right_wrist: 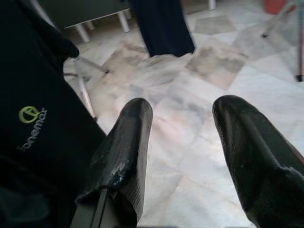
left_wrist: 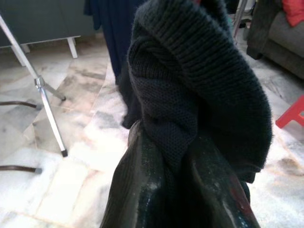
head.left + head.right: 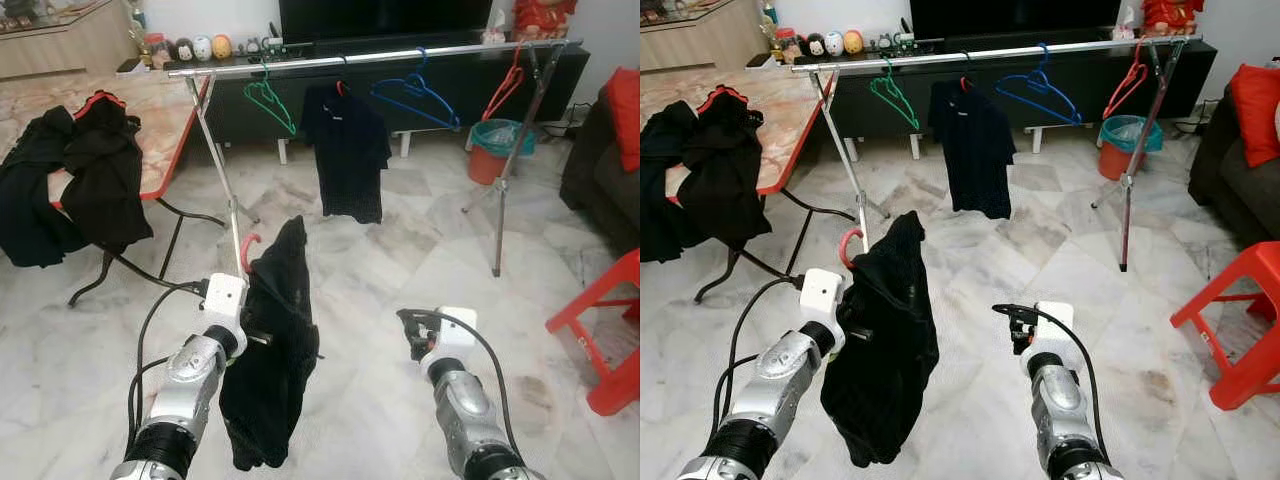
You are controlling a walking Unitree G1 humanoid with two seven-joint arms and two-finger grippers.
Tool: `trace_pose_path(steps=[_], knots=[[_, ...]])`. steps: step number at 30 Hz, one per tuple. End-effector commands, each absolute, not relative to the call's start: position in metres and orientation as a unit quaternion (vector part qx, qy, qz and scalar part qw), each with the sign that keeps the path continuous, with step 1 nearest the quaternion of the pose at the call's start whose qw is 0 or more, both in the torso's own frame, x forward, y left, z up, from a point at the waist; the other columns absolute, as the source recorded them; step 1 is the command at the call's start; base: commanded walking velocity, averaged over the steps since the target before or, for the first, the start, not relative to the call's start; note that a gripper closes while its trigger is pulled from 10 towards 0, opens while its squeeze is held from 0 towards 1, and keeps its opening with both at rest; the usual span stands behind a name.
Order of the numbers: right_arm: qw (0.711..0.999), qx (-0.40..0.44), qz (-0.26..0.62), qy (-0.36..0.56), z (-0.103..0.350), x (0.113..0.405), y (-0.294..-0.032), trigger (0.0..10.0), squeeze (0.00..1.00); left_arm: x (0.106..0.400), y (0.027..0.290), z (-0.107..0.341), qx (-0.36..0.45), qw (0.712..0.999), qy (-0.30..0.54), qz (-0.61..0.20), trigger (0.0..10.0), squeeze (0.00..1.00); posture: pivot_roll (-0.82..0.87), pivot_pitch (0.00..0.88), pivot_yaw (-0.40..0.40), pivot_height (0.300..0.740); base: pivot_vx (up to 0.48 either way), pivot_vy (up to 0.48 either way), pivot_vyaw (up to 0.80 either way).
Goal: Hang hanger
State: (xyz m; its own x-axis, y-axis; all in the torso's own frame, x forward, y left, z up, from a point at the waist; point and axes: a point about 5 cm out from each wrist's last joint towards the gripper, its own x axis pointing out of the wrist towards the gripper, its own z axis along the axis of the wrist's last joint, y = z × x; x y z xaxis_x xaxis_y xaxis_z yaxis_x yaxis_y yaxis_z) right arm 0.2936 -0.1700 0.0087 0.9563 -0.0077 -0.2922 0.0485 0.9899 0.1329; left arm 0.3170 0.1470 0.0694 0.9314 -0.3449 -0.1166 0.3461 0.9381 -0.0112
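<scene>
My left gripper (image 2: 168, 142) is shut on a red hanger (image 3: 247, 246) that carries a black garment (image 3: 275, 340). It hangs low at the front left, and only the hanger's hook shows above the cloth. The garment hides most of the left fingers. Ahead stands a silver clothes rail (image 3: 380, 57) with a green hanger (image 3: 270, 100), a black shirt (image 3: 348, 150), a blue hanger (image 3: 415, 95) and a red hanger (image 3: 503, 90) on it. My right gripper (image 1: 185, 109) is open over the marble floor, beside the garment, with nothing between its fingers.
A red-edged table (image 3: 165, 120) at the left holds a pile of black clothes (image 3: 60, 185). A red bin (image 3: 497, 140) stands by the rail's right leg. A red stool (image 3: 610, 330) and a dark sofa (image 3: 600, 170) are at the right. A black TV console (image 3: 440, 75) is behind the rail.
</scene>
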Motion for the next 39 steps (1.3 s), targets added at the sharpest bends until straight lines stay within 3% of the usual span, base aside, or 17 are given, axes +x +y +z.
trace_pose_path(steps=[1,15,27,31,39], knots=[[0.984,0.087,-0.042,0.149,0.007,0.292,-0.176,10.0,0.00,0.322,0.147,0.081,0.012,0.984,0.030,-0.175,10.0,0.00,-0.04,0.013,0.061,0.740,0.315,0.000,0.00],[0.983,0.099,-0.048,0.150,0.006,0.291,-0.171,10.0,0.00,0.322,0.145,0.075,0.011,0.983,0.042,-0.180,10.0,0.00,-0.05,0.000,0.053,0.740,0.332,0.000,-0.23],[0.980,0.100,-0.067,0.159,0.002,0.288,-0.179,10.0,0.00,0.307,0.176,0.059,0.039,0.984,0.071,-0.161,10.0,0.00,-0.03,0.000,0.049,0.740,0.348,0.000,0.00],[0.981,0.099,-0.053,0.158,0.003,0.290,-0.170,10.0,0.00,0.309,0.175,0.059,0.035,0.985,0.069,-0.155,10.0,0.00,-0.03,0.000,0.045,0.740,0.356,0.000,0.00],[0.982,0.096,-0.064,0.149,0.009,0.295,-0.179,10.0,0.00,0.315,0.173,0.065,0.030,0.986,0.062,-0.151,10.0,0.00,-0.05,0.000,0.057,0.740,0.357,0.000,0.00]])
